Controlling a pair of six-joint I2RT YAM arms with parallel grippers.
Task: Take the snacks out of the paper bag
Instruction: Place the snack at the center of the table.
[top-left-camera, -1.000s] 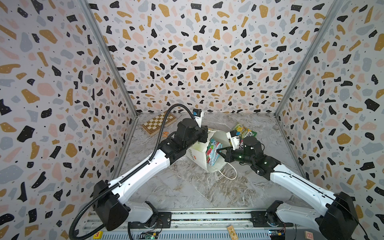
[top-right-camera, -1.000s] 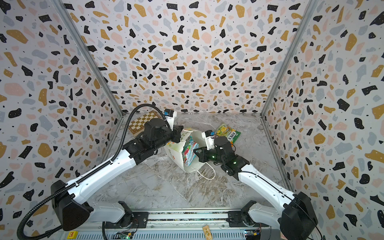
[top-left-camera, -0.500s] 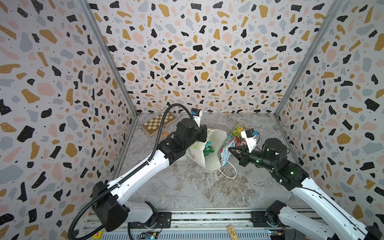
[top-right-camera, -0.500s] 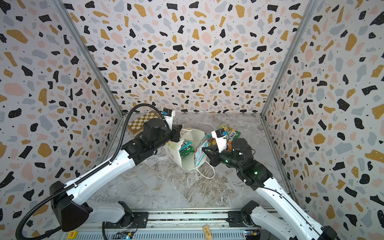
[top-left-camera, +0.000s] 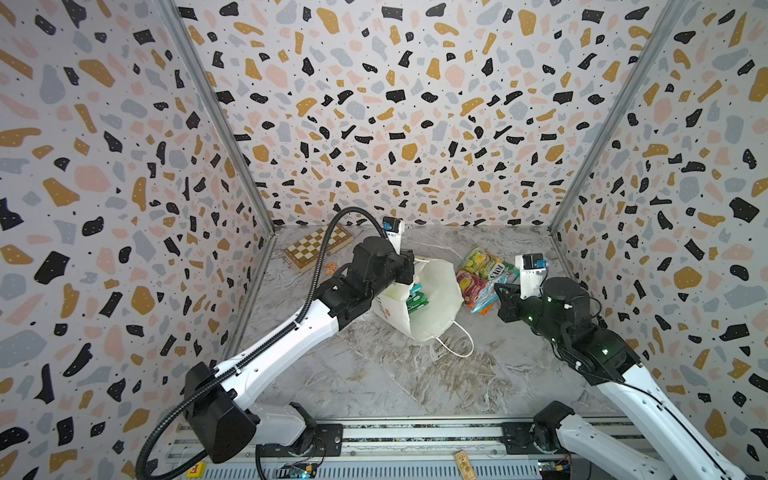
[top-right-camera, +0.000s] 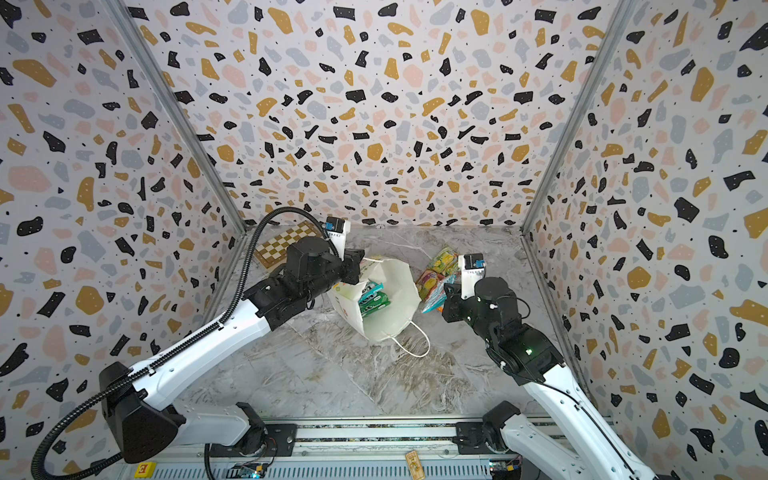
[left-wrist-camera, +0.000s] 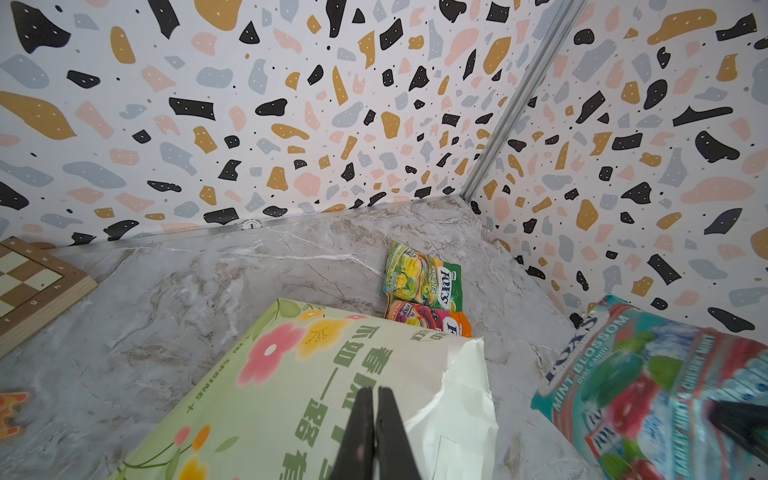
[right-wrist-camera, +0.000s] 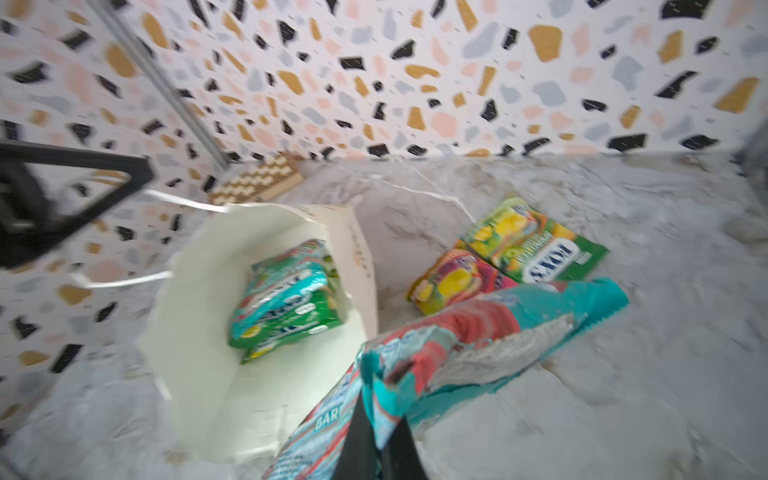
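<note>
Right pincer (right-wrist-camera: 380, 411) pulled back gripping teal snack (right-wrist-camera: 478, 328) | left pincer (left-wrist-camera: 372, 392) clamps paper bag (top-left-camera: 438, 286)

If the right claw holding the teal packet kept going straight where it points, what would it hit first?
Probably the orange-red packet lying beside the paper bag; if the right gripper passes above it, the bag's wall. Height is unclear.

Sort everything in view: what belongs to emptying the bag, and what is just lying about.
Job: paper bag, pinched by left end effector; teal packet in right end effector; green-yellow packet and orange-red packet, already out; remaining packets inside.
Lying about: chessboard; orange scrap.
</note>
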